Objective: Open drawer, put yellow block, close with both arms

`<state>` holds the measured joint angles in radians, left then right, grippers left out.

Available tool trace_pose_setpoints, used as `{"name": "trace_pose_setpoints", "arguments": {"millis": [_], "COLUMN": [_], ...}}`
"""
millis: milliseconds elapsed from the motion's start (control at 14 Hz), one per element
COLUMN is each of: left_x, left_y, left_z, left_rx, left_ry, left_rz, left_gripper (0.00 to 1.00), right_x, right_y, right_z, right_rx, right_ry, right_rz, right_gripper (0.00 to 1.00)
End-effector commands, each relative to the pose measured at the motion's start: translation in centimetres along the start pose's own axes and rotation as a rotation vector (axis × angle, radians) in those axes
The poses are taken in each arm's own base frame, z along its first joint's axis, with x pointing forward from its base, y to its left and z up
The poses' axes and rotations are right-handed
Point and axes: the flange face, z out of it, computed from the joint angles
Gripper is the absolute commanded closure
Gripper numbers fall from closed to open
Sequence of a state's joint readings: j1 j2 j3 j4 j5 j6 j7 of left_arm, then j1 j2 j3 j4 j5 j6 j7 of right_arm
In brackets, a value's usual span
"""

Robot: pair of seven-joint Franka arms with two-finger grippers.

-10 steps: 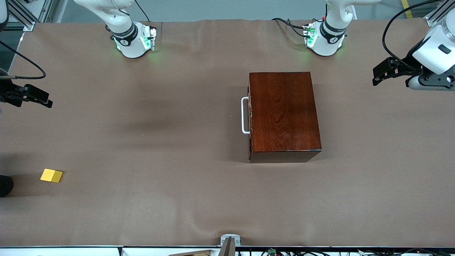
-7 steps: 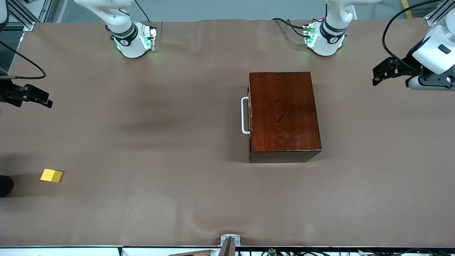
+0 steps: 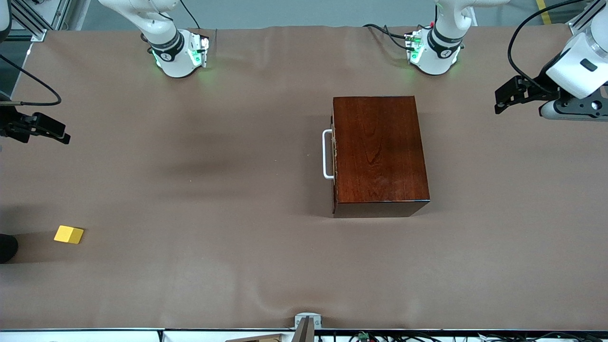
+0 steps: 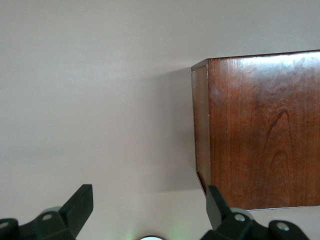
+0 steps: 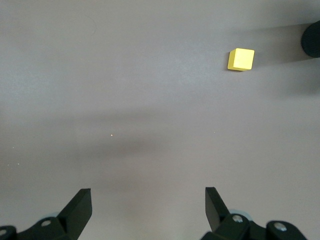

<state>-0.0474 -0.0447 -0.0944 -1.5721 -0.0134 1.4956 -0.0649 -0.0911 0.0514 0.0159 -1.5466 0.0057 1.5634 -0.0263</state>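
Note:
The glossy mahogany box (image 3: 380,154) stands near the middle of the table, its drawer shut, with the white U-shaped handle (image 3: 327,154) facing the right arm's end. The box also shows in the left wrist view (image 4: 257,130). The yellow block (image 3: 69,234) lies on the cloth at the right arm's end, nearer the front camera; it shows in the right wrist view (image 5: 241,59). My left gripper (image 3: 499,100) is open and empty, up over the table at the left arm's end. My right gripper (image 3: 59,135) is open and empty over the right arm's end.
Brown cloth (image 3: 213,190) covers the whole table. The two green-lit arm bases (image 3: 178,54) (image 3: 432,52) stand along the edge farthest from the front camera. A dark round object (image 3: 7,248) sits at the table edge beside the yellow block.
My left gripper has shifted slightly left in the front view, toward the box. The right gripper, the box and the block have not moved.

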Motion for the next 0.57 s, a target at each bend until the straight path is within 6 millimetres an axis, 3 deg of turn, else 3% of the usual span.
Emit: {"name": "trace_pose_setpoints", "arguments": {"millis": [0,214,427,499], "left_x": [0.5,1.2,3.2,3.9], "left_y": [0.4,0.8,3.7,4.8], "left_z": [-0.2,0.7,0.3,1.1], "left_rx": [0.02,0.007,-0.006,-0.006], "left_ry": [0.007,-0.009,0.011,-0.003], "left_rz": [0.014,-0.025,-0.089,-0.113], "left_gripper": [0.0,0.0,0.0,0.0], "right_x": [-0.1,-0.2,-0.1,-0.1], "right_y": [0.2,0.2,0.2,0.2], "right_z": [-0.3,-0.4,-0.3,-0.3], "right_rx": [-0.01,-0.01,-0.01,-0.01], "right_ry": [-0.001,-0.001,-0.002,-0.004], "right_rz": [-0.004,-0.004,-0.004,-0.004], "right_gripper": [0.0,0.0,0.0,0.0]}}
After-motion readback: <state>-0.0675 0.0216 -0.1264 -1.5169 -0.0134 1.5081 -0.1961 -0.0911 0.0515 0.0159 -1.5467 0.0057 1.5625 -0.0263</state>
